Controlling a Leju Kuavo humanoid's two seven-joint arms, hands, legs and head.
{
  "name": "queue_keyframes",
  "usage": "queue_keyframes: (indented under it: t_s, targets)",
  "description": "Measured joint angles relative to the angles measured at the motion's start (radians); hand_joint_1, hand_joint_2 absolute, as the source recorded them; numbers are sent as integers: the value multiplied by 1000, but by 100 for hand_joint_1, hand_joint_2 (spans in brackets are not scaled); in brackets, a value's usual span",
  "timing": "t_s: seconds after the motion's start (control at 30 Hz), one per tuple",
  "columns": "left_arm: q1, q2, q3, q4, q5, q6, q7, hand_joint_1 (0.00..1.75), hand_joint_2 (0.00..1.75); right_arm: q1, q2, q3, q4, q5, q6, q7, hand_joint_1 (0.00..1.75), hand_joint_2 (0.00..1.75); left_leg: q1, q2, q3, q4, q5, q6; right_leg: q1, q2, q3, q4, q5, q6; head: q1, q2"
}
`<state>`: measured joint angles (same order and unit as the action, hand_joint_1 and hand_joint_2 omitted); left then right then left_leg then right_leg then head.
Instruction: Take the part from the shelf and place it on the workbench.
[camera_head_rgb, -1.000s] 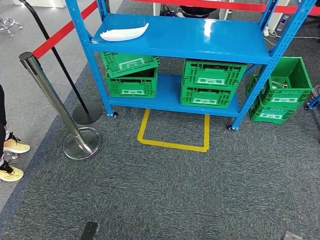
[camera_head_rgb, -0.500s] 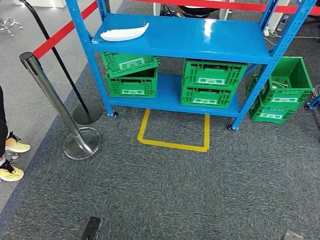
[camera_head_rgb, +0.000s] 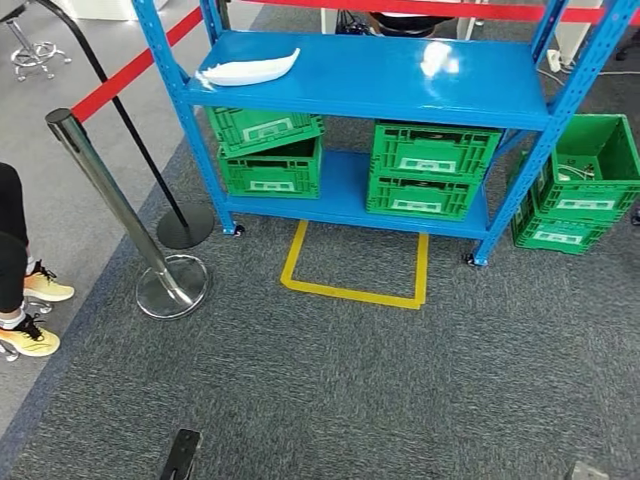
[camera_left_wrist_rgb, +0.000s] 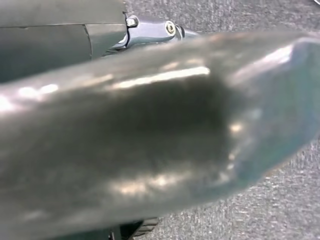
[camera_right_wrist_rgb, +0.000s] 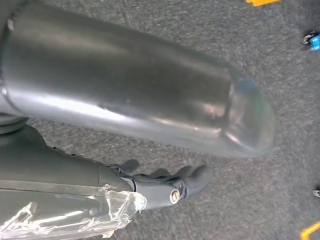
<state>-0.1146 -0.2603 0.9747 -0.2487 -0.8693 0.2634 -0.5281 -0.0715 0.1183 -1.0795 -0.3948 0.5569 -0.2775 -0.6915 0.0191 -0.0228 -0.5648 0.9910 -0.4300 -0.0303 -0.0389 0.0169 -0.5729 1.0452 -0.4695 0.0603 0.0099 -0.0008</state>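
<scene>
While both arms hang low at the bottom edge of the head view, the white part (camera_head_rgb: 247, 69) lies flat on the top board of the blue shelf (camera_head_rgb: 483, 95), at that board's left end, well ahead of and above both hands and touched by neither.

Left hand (camera_left_wrist_rgb: 158, 31): the left wrist view shows a blurred grey thumb across most of the frame and a small metal piece of the hand beyond it, over grey carpet (camera_head_rgb: 340, 390). Whether the fingers are apart or together cannot be told.

Right hand (camera_right_wrist_rgb: 166, 182): the right wrist view shows dark fingers lying fairly straight beside a thick grey thumb, over carpet, with nothing between them; the hand holds nothing and its fingers are apart.

Under the part, on the lower board, stand 2 stacked green crates (camera_head_rgb: 268, 150), the upper one tilted. A second stack of 2 green crates (camera_head_rgb: 432, 168) stands on the same board, further toward the right hand's side. More green crates (camera_head_rgb: 585, 185) sit on the floor past the shelf's right post. A yellow tape outline (camera_head_rgb: 355, 265) marks the carpet between the hands and the shelf. Beyond the left hand stand a chrome stanchion (camera_head_rgb: 121, 210) carrying a red belt (camera_head_rgb: 132, 68), and a person's legs with yellow shoes (camera_head_rgb: 30, 310).
</scene>
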Motion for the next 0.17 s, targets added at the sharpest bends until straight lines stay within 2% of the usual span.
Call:
queue_keyframes:
  t_s: [0.07, 0.13, 0.17]
  targets:
    - [-1, 1, 0, 0, 1, 0, -2, 0, 0, 0, 0, 0, 0, 1, 0, 0, 0, 0, 1, 5, -13, 30, -21, -5, 1, -2, -1, 3, -1, -15, -5, 0]
    - [-4, 1, 0, 0, 1, 0, -3, 0, 0, -1, 0, 0, 0, 2, 0, 0, 0, 0, 0, 12, -66, 138, -78, -7, 3, -6, 0, 3, -2, -24, -9, 0]
    - [-4, 0, 0, 0, 1, 0, -3, 0, 0, -1, 0, 0, 0, 2, -1, 0, 0, 0, -1, 12, -84, 174, -96, -7, 4, -7, -1, 3, -2, -26, -9, 0]
